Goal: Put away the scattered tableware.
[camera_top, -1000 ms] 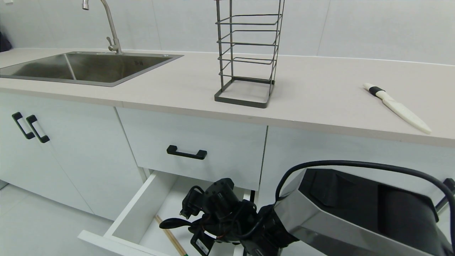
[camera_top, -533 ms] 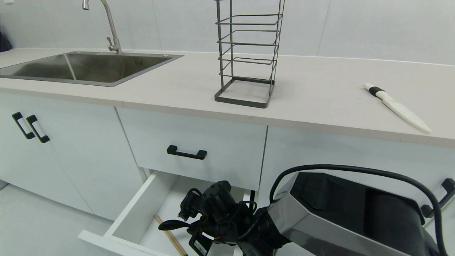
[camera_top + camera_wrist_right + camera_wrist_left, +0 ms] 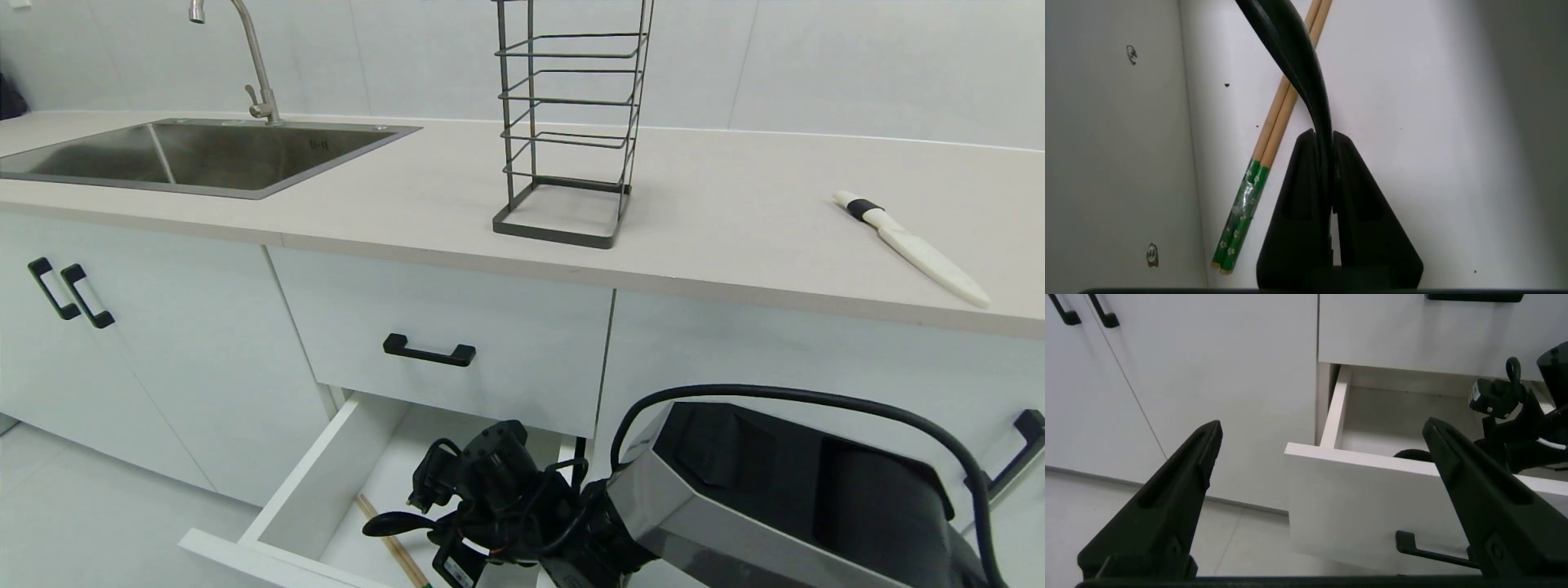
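The lower drawer (image 3: 314,482) stands pulled out under the counter. My right gripper (image 3: 447,532) is inside it, shut on the handle of a black spoon (image 3: 395,520). In the right wrist view the spoon (image 3: 1288,57) runs out from between the shut fingers (image 3: 1308,175), just above the white drawer floor. A pair of wooden chopsticks (image 3: 1276,131) with green ends lies on that floor, crossing beneath the spoon; the chopsticks (image 3: 393,545) also show in the head view. A white knife (image 3: 912,247) with a black band lies on the counter at the right. My left gripper (image 3: 1321,431) hangs open outside the drawer front (image 3: 1339,498).
A dark wire rack (image 3: 565,122) stands mid-counter, with a steel sink (image 3: 196,155) and tap (image 3: 249,57) at the left. A shut drawer with a black handle (image 3: 429,352) sits above the open one. Cabinet doors (image 3: 122,343) are on the left.
My right arm has sunk slightly and shifted a little left, bringing the spoon lower into the drawer. The knife and rack have not moved.
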Robot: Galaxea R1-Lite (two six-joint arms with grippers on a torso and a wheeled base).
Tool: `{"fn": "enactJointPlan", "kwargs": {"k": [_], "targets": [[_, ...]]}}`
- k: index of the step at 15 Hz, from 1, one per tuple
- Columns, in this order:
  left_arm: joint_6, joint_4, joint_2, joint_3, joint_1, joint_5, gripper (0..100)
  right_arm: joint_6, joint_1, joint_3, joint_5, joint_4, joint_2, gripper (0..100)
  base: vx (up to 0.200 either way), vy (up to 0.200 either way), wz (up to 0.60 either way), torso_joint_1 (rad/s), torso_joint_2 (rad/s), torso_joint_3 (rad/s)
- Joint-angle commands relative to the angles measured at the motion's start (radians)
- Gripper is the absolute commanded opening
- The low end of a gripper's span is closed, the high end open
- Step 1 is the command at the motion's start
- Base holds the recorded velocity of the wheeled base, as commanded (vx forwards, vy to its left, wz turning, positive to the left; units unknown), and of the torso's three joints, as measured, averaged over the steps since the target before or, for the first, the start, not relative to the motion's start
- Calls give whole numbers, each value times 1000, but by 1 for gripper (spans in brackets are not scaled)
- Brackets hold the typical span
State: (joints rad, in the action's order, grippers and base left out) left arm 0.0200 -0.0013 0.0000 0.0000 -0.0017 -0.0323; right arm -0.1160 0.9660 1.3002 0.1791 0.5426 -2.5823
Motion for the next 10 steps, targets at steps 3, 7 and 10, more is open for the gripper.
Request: {"fn": "enactJointPlan", "kwargs": {"k": [3, 7, 10], "targets": [[0, 0, 0, 0, 0, 0, 100, -1, 4, 7, 10, -4, -2, 100, 0, 0, 0, 0, 0, 0], [0, 0, 0, 0, 0, 0, 100, 2, 4, 5, 11, 4, 64, 100, 0, 0, 0, 0, 0, 0], [0, 0, 0, 0, 0, 0, 100, 22, 22, -4, 8, 8, 180, 100, 0, 0, 0, 0, 0, 0]]}}
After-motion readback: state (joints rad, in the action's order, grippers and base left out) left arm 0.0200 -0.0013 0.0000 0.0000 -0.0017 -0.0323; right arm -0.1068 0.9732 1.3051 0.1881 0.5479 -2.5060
